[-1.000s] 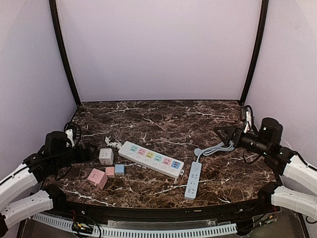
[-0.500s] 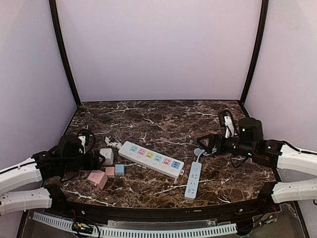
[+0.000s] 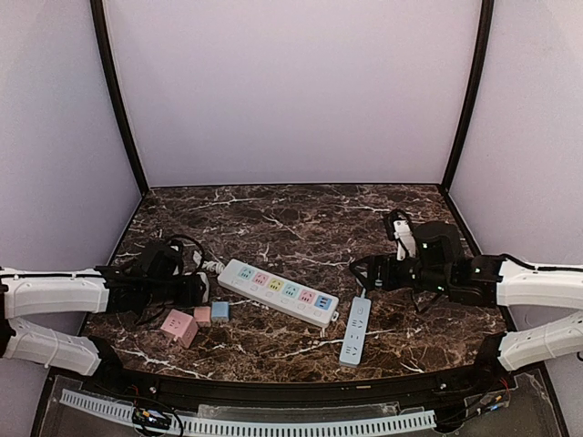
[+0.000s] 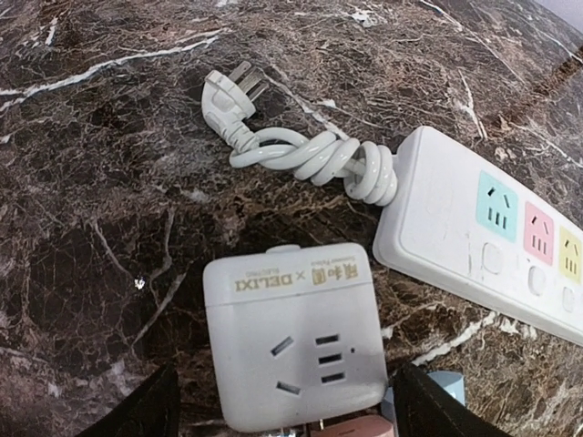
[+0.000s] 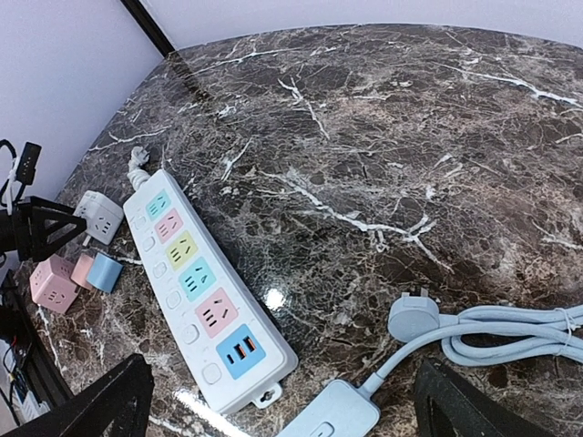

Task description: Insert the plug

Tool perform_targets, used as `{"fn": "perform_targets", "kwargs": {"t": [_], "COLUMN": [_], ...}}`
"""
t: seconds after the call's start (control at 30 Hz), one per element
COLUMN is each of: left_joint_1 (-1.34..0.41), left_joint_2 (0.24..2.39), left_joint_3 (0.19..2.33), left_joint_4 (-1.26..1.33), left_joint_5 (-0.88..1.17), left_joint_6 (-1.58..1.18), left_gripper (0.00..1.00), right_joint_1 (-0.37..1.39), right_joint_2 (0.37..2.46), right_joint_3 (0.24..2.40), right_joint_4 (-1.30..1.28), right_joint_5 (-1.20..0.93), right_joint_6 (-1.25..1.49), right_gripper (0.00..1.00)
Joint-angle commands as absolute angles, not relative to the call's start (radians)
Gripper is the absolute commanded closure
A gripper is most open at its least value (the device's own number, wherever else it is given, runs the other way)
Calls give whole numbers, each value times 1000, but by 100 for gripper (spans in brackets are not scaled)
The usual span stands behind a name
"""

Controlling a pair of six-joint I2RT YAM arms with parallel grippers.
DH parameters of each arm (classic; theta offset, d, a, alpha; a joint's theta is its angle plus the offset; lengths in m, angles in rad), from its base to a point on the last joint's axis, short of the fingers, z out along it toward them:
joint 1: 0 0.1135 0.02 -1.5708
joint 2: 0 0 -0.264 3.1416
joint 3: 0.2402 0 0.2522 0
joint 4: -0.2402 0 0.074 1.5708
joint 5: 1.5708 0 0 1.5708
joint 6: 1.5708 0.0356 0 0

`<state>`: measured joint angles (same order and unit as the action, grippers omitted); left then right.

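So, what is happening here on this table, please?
Two robot arms reach over a marble table. The left claw is open and hovers at a white cube socket, beside the white power strip, whose white plug lies loose. The right claw, also open, hangs near the blue plug of the blue power strip. Neither claw holds anything, and no plug is inserted yet.

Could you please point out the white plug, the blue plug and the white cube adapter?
white plug (image 4: 221, 94): left wrist view, its head.
blue plug (image 5: 414, 317): right wrist view, round head.
white cube adapter (image 4: 291, 337): left wrist view, socket face.
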<state>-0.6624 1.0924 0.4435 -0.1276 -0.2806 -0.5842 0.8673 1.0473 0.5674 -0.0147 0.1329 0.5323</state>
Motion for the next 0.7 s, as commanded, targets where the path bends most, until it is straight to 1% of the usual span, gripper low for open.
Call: {"fn": "perform_targets", "kwargs": {"t": [0.0,0.27,0.33,0.37,0.4,0.43,0.5,0.67], "left_joint_1": [-669,-675,-675,-676,-676,-677,-680,-687], "left_joint_2": [1159,1277,1299,1303,1306,1304,1285,1178], "left_joint_3": [480,521,532,538,541,548,559,585], "left_joint_4": [-41,-3,-3,-3,-3,-3,-13,-42], "left_joint_5": [-318,-348,-351,-351,-350,-349,-343,-280], "left_joint_6": [-590,-562,-556,-549,-543,-530,-503,-404], "left_gripper": [20,28,34,43,47,55,61,65], "right_joint_1": [889,901,903,904,905,906,908,913], "right_joint_2": [1057,1065,1068,1069,1071,1073,1078,1091], "right_joint_3": [602,600,601,602,603,605,613,636], "right_joint_4": [-3,-5,-5,-4,-4,-4,14,47], "right_joint_5": [168,181,181,182,181,179,170,100], "right_joint_6": [526,534,534,535,536,536,535,531], "right_gripper": [1,1,1,1,1,1,1,1]}}
